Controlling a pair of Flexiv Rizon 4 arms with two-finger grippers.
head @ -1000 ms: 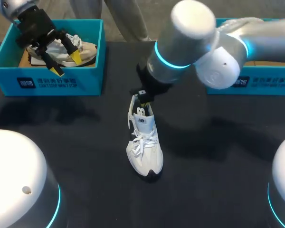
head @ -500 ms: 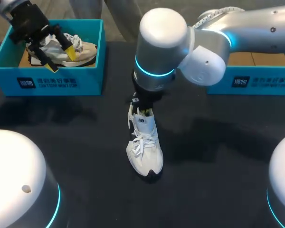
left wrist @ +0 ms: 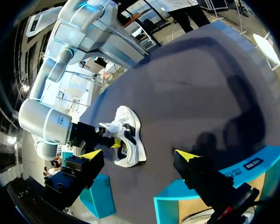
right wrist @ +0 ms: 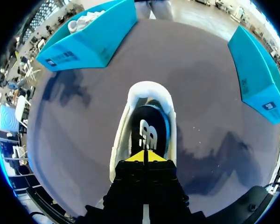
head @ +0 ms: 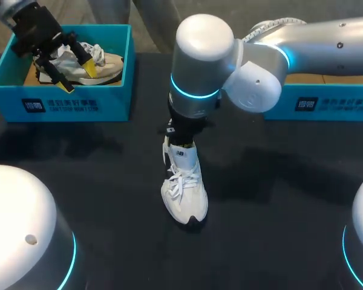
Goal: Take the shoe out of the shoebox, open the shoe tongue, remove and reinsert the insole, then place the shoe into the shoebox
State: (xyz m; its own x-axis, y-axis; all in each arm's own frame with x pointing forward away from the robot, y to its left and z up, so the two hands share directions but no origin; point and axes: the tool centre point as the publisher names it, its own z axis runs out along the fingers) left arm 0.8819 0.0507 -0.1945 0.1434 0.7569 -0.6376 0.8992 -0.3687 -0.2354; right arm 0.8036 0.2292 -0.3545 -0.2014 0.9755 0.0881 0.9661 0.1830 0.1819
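One right hand, pinched closed, points down into the shoe.

In the right wrist view the right gripper hides the laces and toe of the white shoe; whether its tips, pressed together, pinch anything I cannot tell. In the head view the right arm covers this gripper, the shoe's heel and much of the right shoebox (the edge cuts its far end).
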